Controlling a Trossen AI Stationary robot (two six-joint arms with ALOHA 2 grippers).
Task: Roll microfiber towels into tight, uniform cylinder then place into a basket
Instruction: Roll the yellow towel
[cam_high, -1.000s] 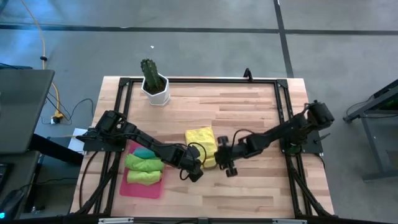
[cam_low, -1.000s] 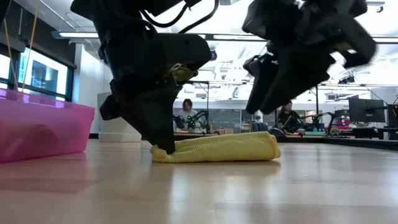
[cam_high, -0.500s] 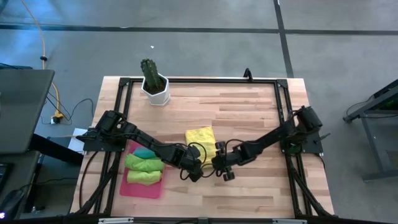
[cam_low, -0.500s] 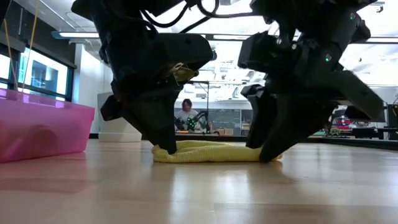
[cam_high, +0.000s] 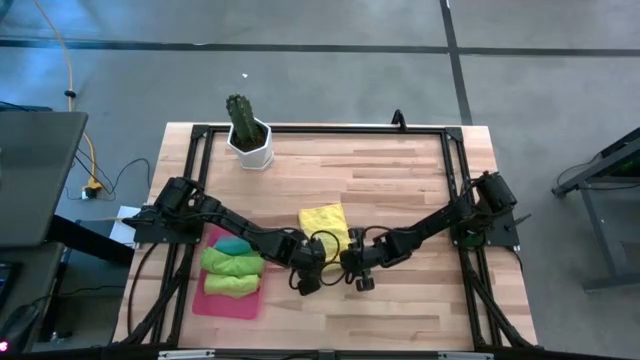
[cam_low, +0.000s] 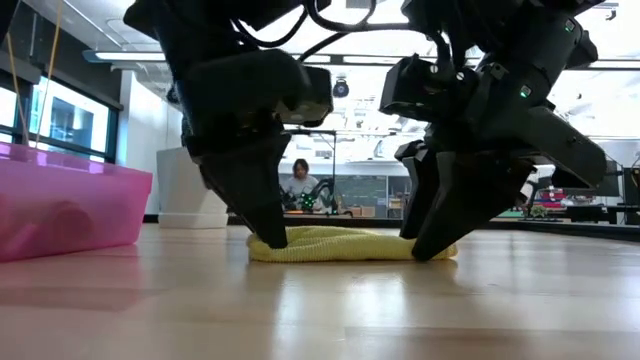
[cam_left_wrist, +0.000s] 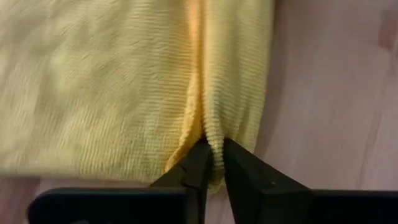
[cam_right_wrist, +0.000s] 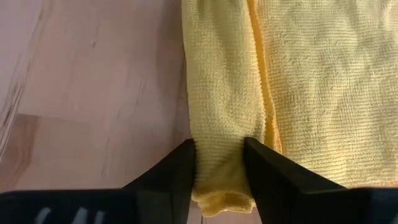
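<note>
A yellow microfiber towel (cam_high: 324, 220) lies flat on the wooden table, its near edge turned over into a narrow rolled strip (cam_right_wrist: 217, 93). My left gripper (cam_high: 310, 268) is shut on the left end of that strip, also seen in the low view as my left gripper (cam_low: 270, 238). My right gripper (cam_high: 350, 266) is still partly open, closing on the strip's right end, in the low view as my right gripper (cam_low: 425, 250). The pink basket (cam_high: 212, 303) at the near left holds two green rolled towels (cam_high: 232, 272) and a teal one (cam_high: 233, 246). My left gripper pinches a thin raised ridge of the yellow towel (cam_left_wrist: 211, 146) between its two fingers (cam_left_wrist: 196, 168), at the left end of the rolled strip. The fingers slant steeply down from above. The towel lies on the table. My right gripper has the rolled strip's right end (cam_right_wrist: 219, 163) between its two fingers (cam_right_wrist: 264, 168), one on each side. The fingers slant steeply down and lie along the strip. The strip rests on the table, its tip bulging out behind the fingers.
A white pot with a cactus (cam_high: 248, 140) stands at the table's far left. A black frame (cam_high: 458, 190) runs around the tabletop. Bare wood lies to the right of the towel and near the front edge. People sit in the room behind (cam_low: 300, 185).
My right gripper has come down and toward the table's left onto the right end of the towel's near strip, which now lies flatter there. My left gripper has stayed at the left end and rolled about its own line.
</note>
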